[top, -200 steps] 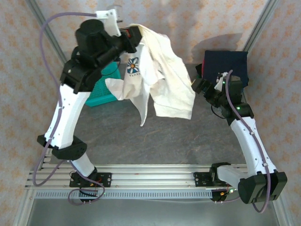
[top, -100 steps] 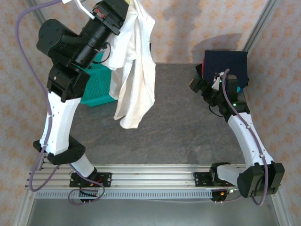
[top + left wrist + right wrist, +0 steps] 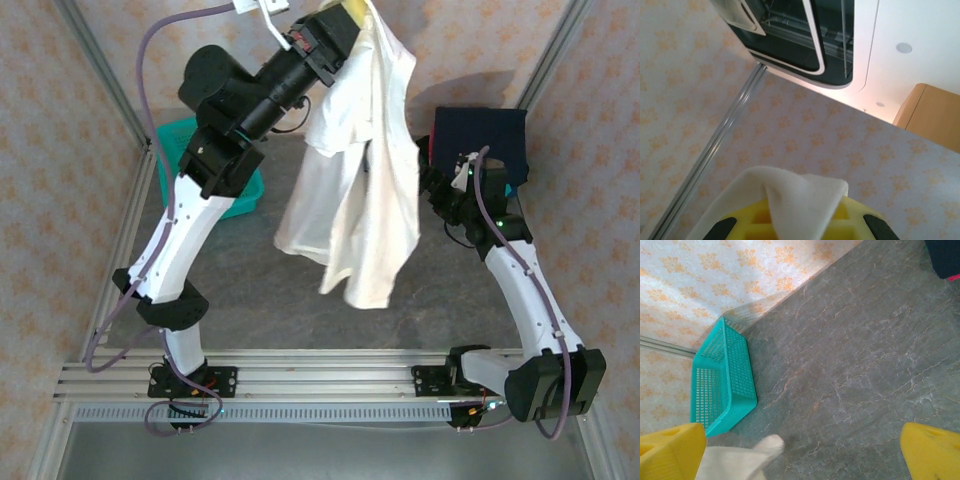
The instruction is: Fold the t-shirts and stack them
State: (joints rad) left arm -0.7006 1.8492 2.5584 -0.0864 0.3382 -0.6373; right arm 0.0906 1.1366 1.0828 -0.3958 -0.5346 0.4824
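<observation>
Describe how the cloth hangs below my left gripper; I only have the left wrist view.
Observer: The white t-shirt hangs bunched from the left gripper, held high over the table.
Operator: Report the right gripper.
Observer: The right gripper is open. A tip of the shirt sits beside one finger, not clamped.
Operator: Give me the stack's spot.
Observer: A folded navy t-shirt lies at the far right corner.
</observation>
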